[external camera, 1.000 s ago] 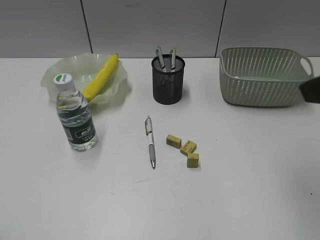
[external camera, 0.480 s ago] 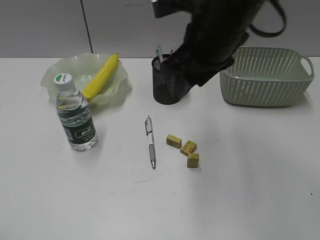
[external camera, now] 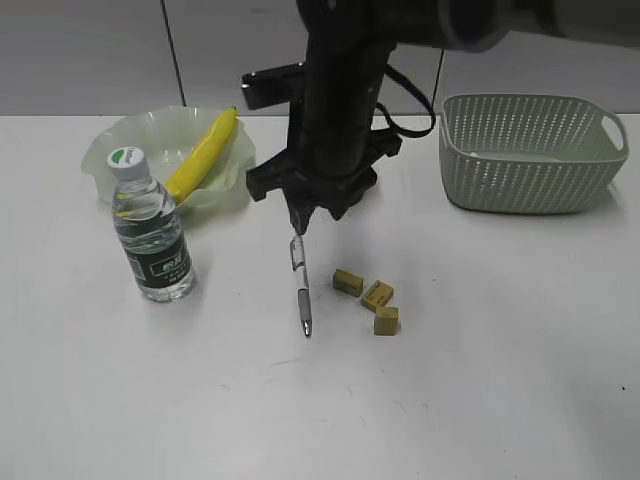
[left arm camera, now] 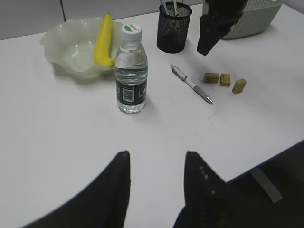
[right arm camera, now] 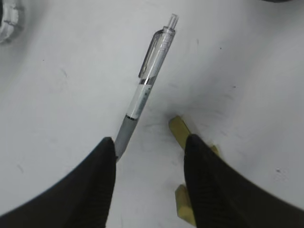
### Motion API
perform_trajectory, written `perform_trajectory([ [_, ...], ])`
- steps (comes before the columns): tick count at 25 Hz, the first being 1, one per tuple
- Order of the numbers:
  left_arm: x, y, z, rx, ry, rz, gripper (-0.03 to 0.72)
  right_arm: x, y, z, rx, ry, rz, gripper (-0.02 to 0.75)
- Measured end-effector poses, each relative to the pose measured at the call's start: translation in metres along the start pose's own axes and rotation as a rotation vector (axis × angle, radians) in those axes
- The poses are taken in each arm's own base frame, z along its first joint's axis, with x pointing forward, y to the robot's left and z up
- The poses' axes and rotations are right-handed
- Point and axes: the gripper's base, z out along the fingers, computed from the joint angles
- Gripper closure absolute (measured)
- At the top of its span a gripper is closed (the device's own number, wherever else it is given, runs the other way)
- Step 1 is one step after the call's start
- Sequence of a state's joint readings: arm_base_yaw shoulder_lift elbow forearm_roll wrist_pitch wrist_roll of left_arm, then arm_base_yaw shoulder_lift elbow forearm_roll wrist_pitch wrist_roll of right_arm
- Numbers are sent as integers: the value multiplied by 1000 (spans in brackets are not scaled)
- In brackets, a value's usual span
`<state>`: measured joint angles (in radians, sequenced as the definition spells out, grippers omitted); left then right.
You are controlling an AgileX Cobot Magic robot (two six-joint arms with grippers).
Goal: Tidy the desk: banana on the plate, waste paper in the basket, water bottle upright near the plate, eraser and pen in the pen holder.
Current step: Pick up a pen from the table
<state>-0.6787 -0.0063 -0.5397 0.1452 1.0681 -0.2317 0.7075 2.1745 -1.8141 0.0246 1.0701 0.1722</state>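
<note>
Change: right gripper (right arm camera: pixel 149 159) newly swung in from beside basket (external camera: pixel 530 150), jaws open, empty | Position: above pen (external camera: pixel 301 285) lying on desk (external camera: pixel 480 380) | Meaning: pen pickup next

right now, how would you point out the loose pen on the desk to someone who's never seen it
Start at the black mesh pen holder near the back of the white desk. Just in front of it, under the dark right claw, a pen lies flat. It is long, thin, clear and grey, unlike the three small yellow erasers beside it, and it is the only pen outside the holder.
</note>
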Motion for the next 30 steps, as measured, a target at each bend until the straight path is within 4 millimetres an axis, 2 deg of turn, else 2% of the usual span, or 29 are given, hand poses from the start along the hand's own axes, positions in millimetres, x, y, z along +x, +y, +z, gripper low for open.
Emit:
perform_trajectory([
  [5, 0, 0, 0, -2, 0, 1, 400, -3, 3, 40, -17, 65, 32, 354],
  [10, 0, 0, 0, -2, 0, 2, 400, 0, 3, 68, -27, 111, 49, 354],
  [21, 0, 0, 0, -2, 0, 2, 400, 1, 5, 97, -29, 121, 53, 366],
  [25, 0, 0, 0, -2, 0, 2, 400, 2, 6, 100, -28, 127, 51, 432],
  [28, 0, 0, 0, -2, 0, 2, 400, 2, 6, 101, -29, 128, 33, 535],
  [30, 0, 0, 0, -2, -1, 2, 400, 1, 6, 99, -33, 125, 10, 631],
])
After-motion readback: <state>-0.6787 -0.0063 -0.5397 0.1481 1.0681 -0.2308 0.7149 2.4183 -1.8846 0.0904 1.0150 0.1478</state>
